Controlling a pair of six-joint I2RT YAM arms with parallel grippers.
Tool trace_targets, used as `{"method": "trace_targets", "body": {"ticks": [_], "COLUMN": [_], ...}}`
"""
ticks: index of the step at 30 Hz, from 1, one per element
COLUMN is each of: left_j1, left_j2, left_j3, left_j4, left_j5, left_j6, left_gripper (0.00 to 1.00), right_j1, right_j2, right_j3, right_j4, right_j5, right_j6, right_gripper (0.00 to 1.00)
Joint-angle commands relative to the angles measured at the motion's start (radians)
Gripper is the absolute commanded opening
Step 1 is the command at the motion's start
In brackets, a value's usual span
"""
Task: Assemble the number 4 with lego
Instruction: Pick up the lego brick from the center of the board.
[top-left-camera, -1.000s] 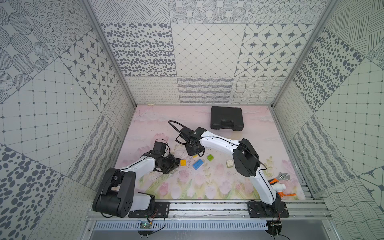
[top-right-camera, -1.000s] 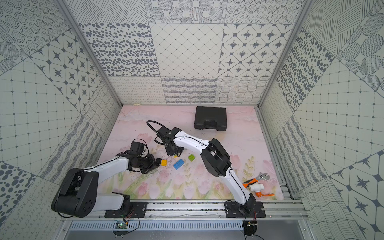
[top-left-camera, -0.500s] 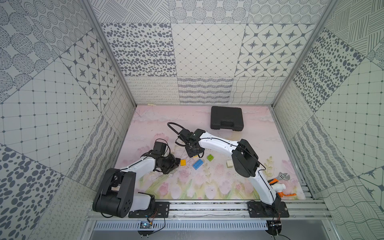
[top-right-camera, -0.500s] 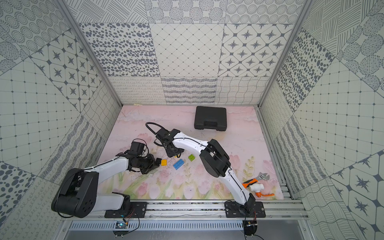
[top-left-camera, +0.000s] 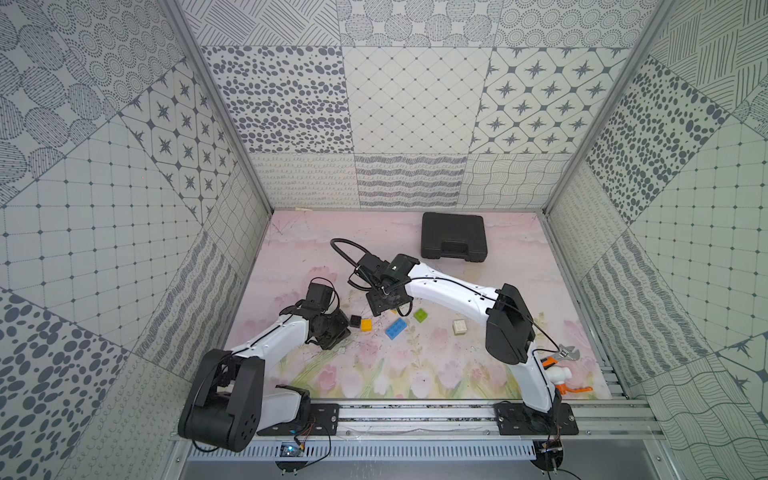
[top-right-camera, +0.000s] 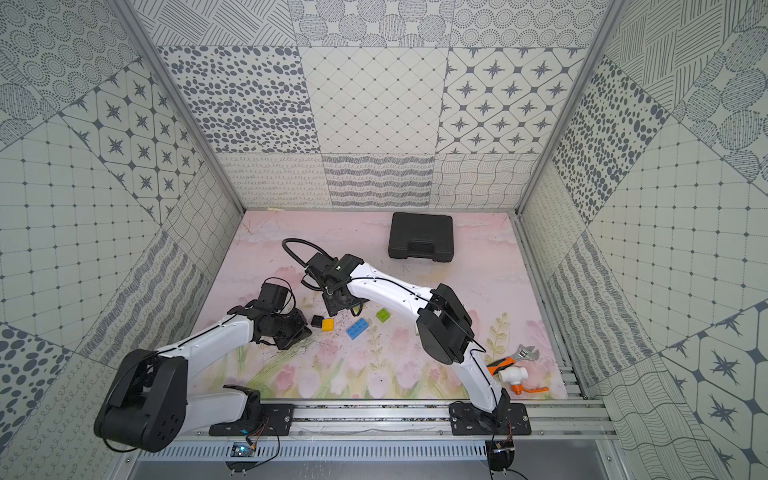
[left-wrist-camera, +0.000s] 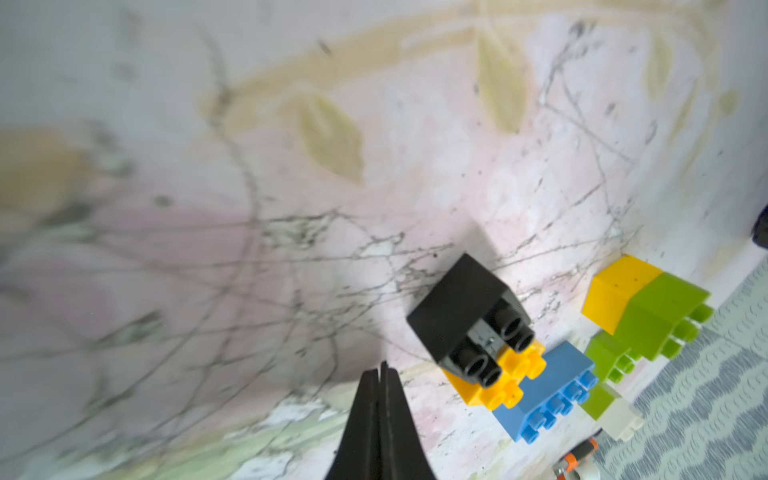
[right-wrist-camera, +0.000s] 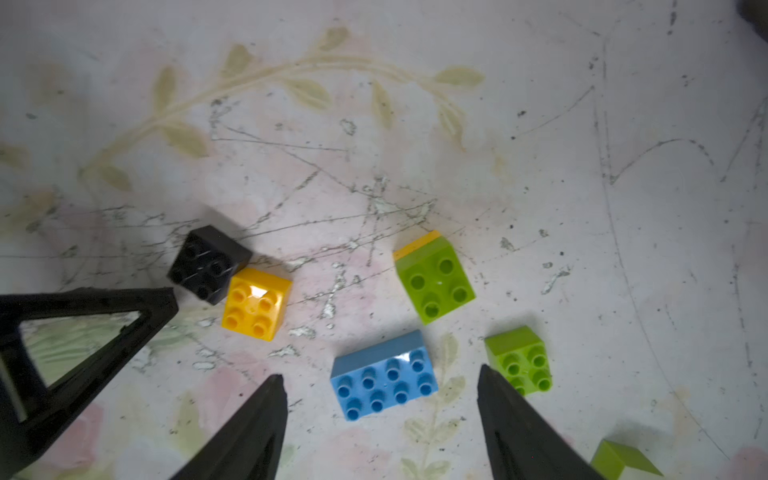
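The right tool (right-wrist-camera: 380, 374) hangs above the desk (right-wrist-camera: 540, 124) with its fingers spread wide, gripping nothing. The blue brick (right-wrist-camera: 384, 378) lies flat below the gap between them. Just outside one finger sits a small green brick (right-wrist-camera: 519, 359), and beyond the tips a green-on-yellow pair (right-wrist-camera: 434, 282) stands joined. The left tool (left-wrist-camera: 381, 368) is pressed fully closed and empty, its tip near the black brick (left-wrist-camera: 453, 316), which sits just beside a loose yellow brick (left-wrist-camera: 511, 386). The white brick (top-left-camera: 459, 327) lies farther off, apart from both tools. Most bricks lie loose and unjoined.
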Motion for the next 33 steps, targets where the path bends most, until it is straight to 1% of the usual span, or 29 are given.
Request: {"method": "trace_targets", "body": {"ticks": [1,4,7,10,16,20,23,25,27,33], "left_j1": [0.036,0.063,0.093,0.098,0.099,0.099,0.099,0.098,0.096,0.044], "left_j2": [-0.114,-0.111,-0.036,0.047,0.11,0.138,0.154,0.164,0.18,0.241], "left_j3": [0.035,0.047,0.056,0.087,0.116,0.117,0.11,0.106,0.106,0.117], "left_j4": [-0.283,-0.28,-0.213,-0.158,-0.085,-0.058,-0.04,0.001,0.02,0.06], "left_j5": [-0.263,-0.251,-0.18,-0.138,-0.105,-0.088,-0.061,-0.05,-0.033,-0.004], "left_j6": [-0.033,-0.015,-0.003,-0.004,-0.025,-0.022,-0.016,-0.012,-0.008,-0.015], "left_gripper": [0.0,0.0,0.0,0.0,0.0,0.0,0.0,0.0,0.0,0.0], "right_j1": [0.048,0.073,0.078,0.077,0.069,0.057,0.051,0.051,0.051,0.046], "right_j2": [0.045,0.135,0.2,0.258,0.303,0.308,0.303,0.296,0.281,0.183], "right_j3": [0.066,0.155,0.208,0.257,0.263,0.233,0.213,0.209,0.2,0.173], "right_j4": [0.027,-0.008,-0.017,-0.051,-0.05,-0.021,-0.006,-0.006,-0.002,-0.027], "right_j5": [-0.052,-0.058,-0.063,-0.054,-0.058,-0.071,-0.081,-0.083,-0.079,0.006], "right_j6": [0.042,0.048,0.055,0.062,0.075,0.092,0.093,0.091,0.088,0.086], "right_gripper": [0.77,0.77,0.76,0.74,0.67,0.53,0.4,0.34,0.3,0.27]}}
